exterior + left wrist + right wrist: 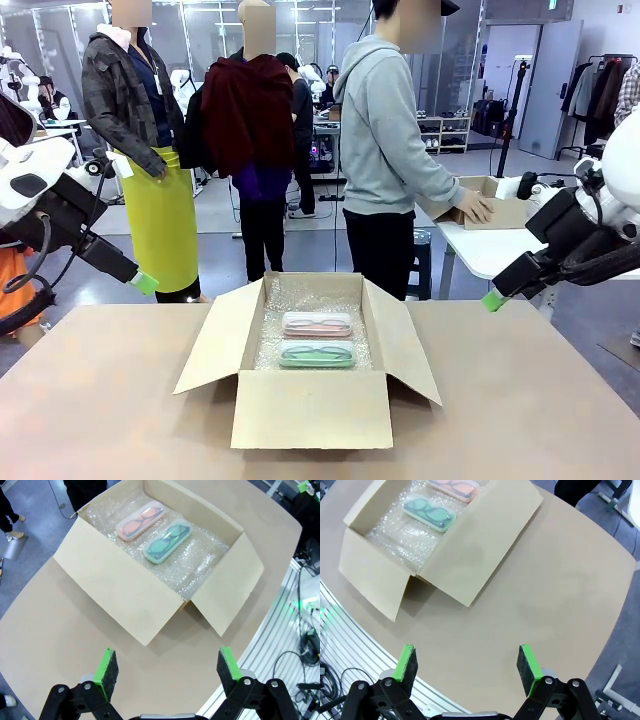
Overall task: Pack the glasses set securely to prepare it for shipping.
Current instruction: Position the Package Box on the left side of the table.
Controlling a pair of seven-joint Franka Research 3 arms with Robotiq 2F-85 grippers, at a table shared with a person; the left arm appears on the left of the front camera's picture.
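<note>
Pink case (pixel 317 323) and mint case (pixel 317 354) lie side by side on bubble wrap (pixel 200 565) inside the box (pixel 310 408); probably light, slick plastic, grab across the short sides. Left pincer (pixel 168 666) and right pincer (pixel 467 663) both open, empty

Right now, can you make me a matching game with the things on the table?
Things:
1. pink case
2. green case
3. box
4. left gripper

States:
A. flaps open
B. open, holding nothing
C. in the box, on the person's side
D. in the box, on the robot's side

Pairs: 1-C, 2-D, 3-A, 4-B
</note>
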